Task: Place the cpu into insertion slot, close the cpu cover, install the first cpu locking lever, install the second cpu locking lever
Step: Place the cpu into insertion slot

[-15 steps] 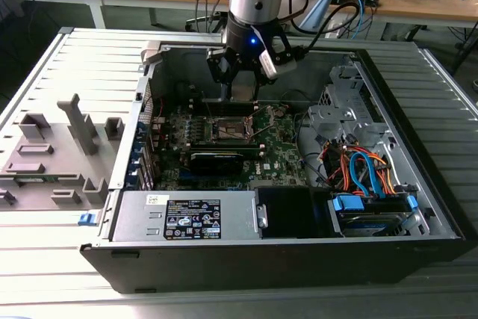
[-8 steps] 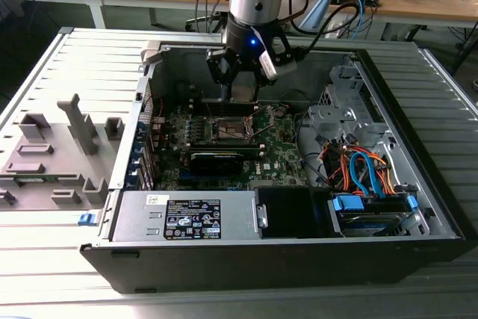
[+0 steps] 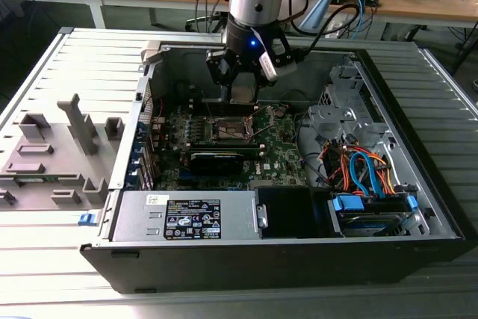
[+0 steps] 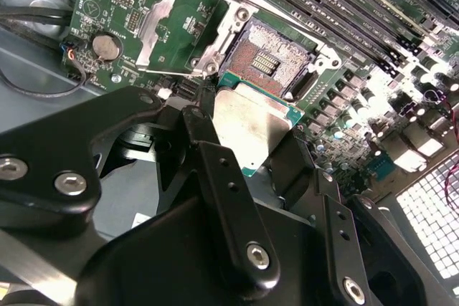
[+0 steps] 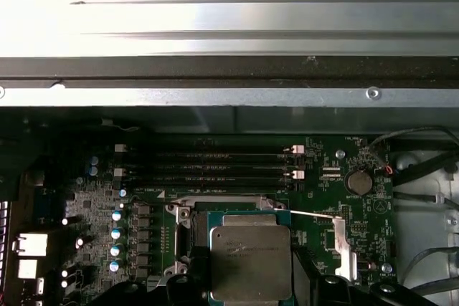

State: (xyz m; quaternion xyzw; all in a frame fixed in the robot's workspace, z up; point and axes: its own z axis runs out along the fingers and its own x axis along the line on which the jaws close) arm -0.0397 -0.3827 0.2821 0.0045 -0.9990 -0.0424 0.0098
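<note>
My gripper (image 3: 243, 96) hangs inside the open computer case, just above the green circuit board (image 3: 280, 147). It is shut on the cpu (image 4: 251, 130), a flat square chip with a silvery top, held by two opposite edges between the black fingers (image 4: 199, 130). The insertion slot (image 4: 271, 62) lies open and bare below the chip, its dark pin field showing. The cpu cover (image 4: 176, 23) is swung up and back off the socket. In the first wrist view the cpu (image 5: 251, 263) hovers over the near part of the insertion slot (image 5: 188, 223), with the cpu cover (image 5: 343, 243) off to one side.
Long black memory slots (image 5: 208, 166) run beside the socket, and a coin battery (image 4: 105, 46) sits near the cover. A labelled power supply (image 3: 187, 218) lines the case front. Orange and blue cables (image 3: 366, 173) fill the exterior view's right. A grey fixture (image 3: 52, 155) stands outside on the exterior view's left.
</note>
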